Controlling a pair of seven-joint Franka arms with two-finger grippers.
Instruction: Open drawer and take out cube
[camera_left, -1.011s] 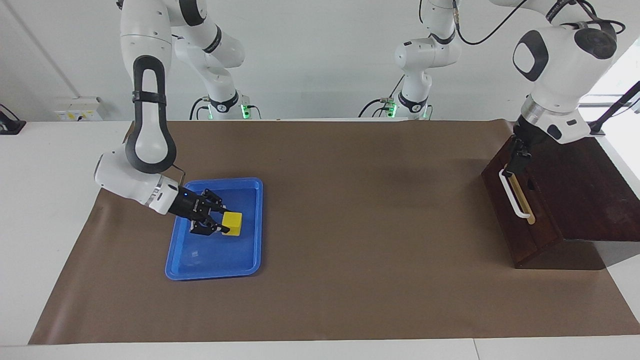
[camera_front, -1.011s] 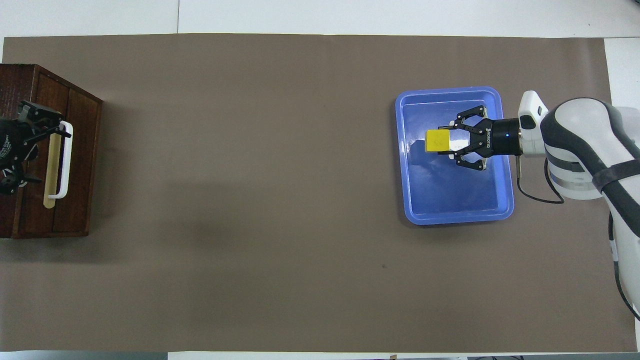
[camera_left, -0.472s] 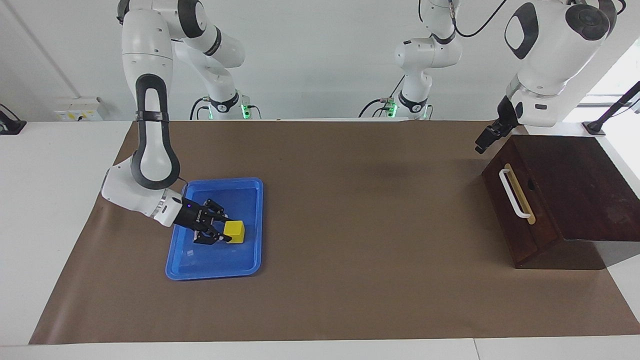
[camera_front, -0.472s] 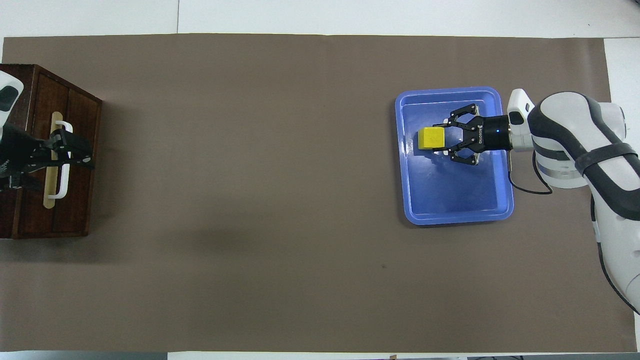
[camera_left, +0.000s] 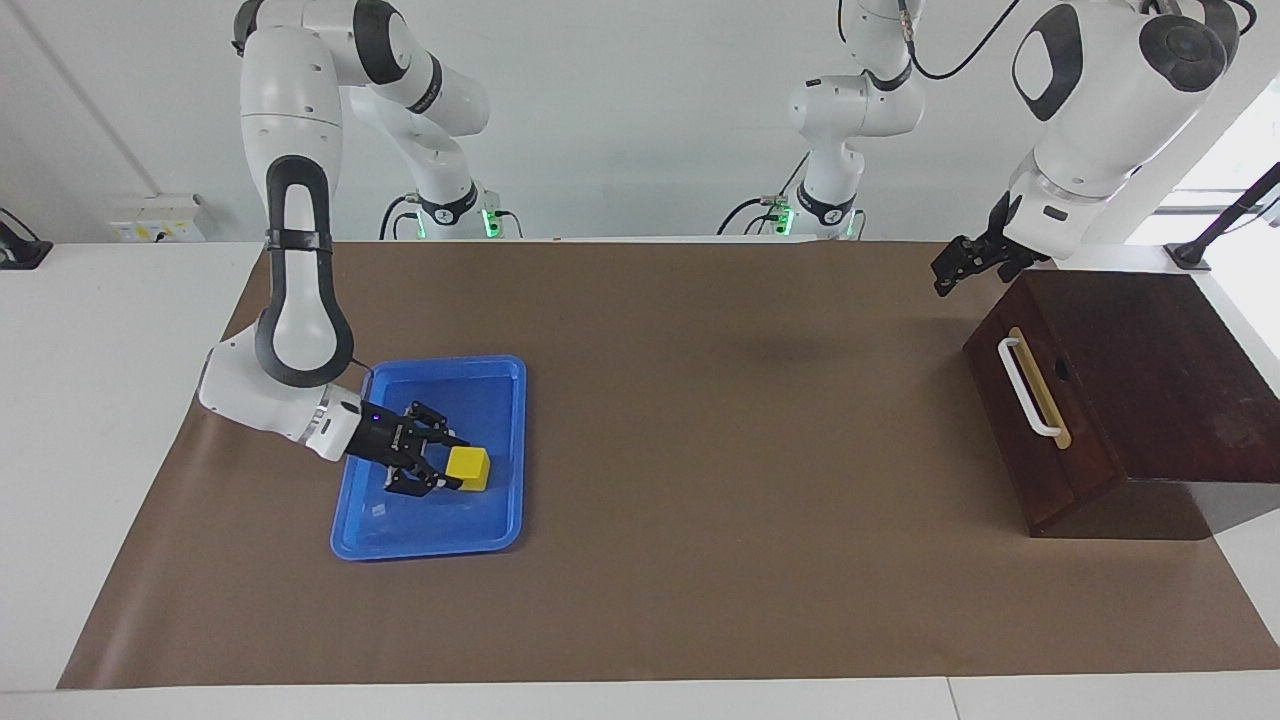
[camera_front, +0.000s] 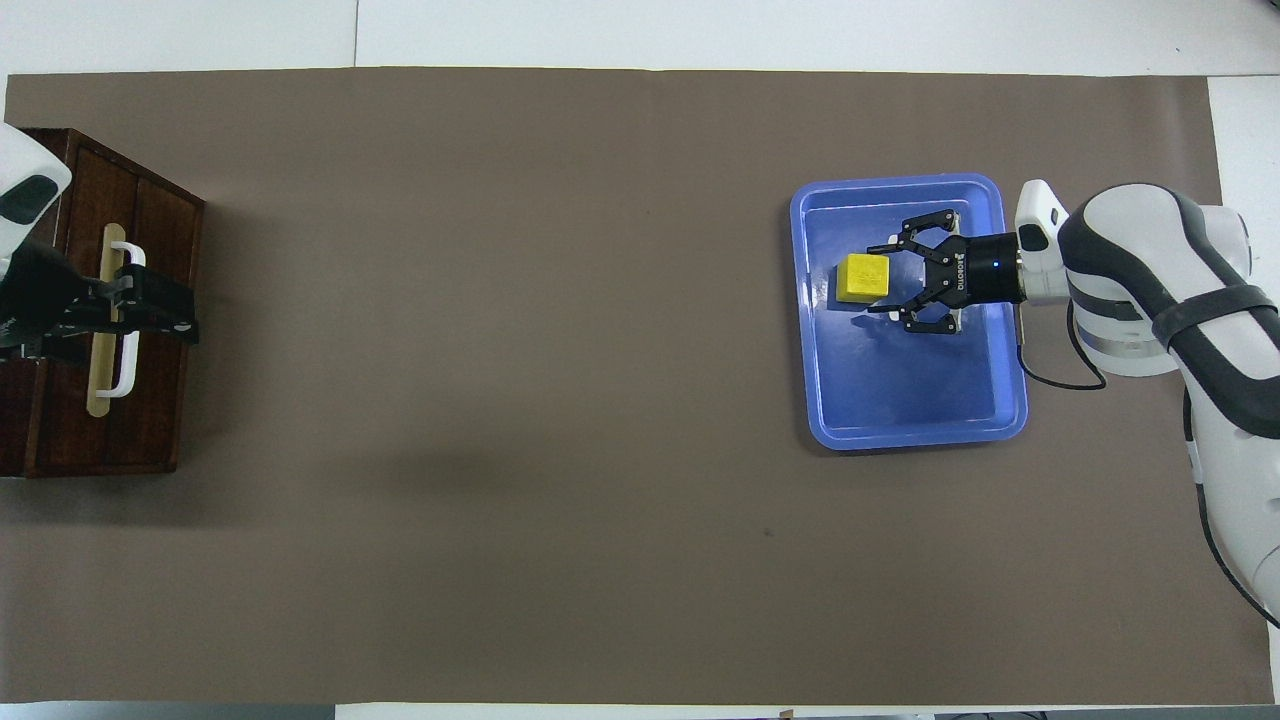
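The yellow cube (camera_left: 467, 468) rests in the blue tray (camera_left: 497, 524) toward the right arm's end of the table; it also shows in the overhead view (camera_front: 863, 277). My right gripper (camera_left: 452, 465) is low in the tray, open, its fingers on either side of the cube's near end without gripping it; overhead it shows too (camera_front: 885, 283). The dark wooden drawer (camera_left: 1040, 440) with its white handle (camera_left: 1025, 388) is shut in its box at the left arm's end. My left gripper (camera_left: 950, 272) is up in the air, over the drawer's front (camera_front: 160, 400) in the overhead view, apart from the handle.
A brown mat (camera_left: 720, 420) covers the table between the tray and the drawer box (camera_left: 1160, 360). White table surface borders the mat at each end.
My right gripper lowered the cube into the blue tray and let go of it. My left gripper moved and turned in the air, clear of the drawer's handle.
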